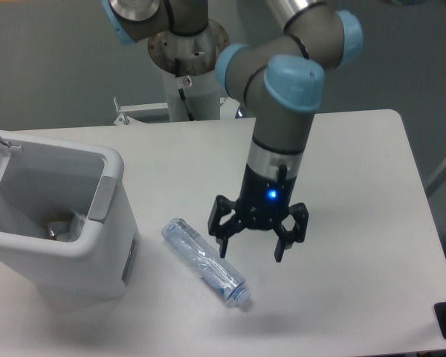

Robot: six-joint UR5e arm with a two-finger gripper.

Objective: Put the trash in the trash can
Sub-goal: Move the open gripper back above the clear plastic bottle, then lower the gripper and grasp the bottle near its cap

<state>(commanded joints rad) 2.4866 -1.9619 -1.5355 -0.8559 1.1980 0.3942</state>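
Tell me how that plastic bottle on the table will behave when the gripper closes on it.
The bottle looks crushed and empty, so it is probably very light and may buckle under the fingers. Its clear, smooth wall could slip. Lying on its side, it might roll if the open gripper nudges it before closing.
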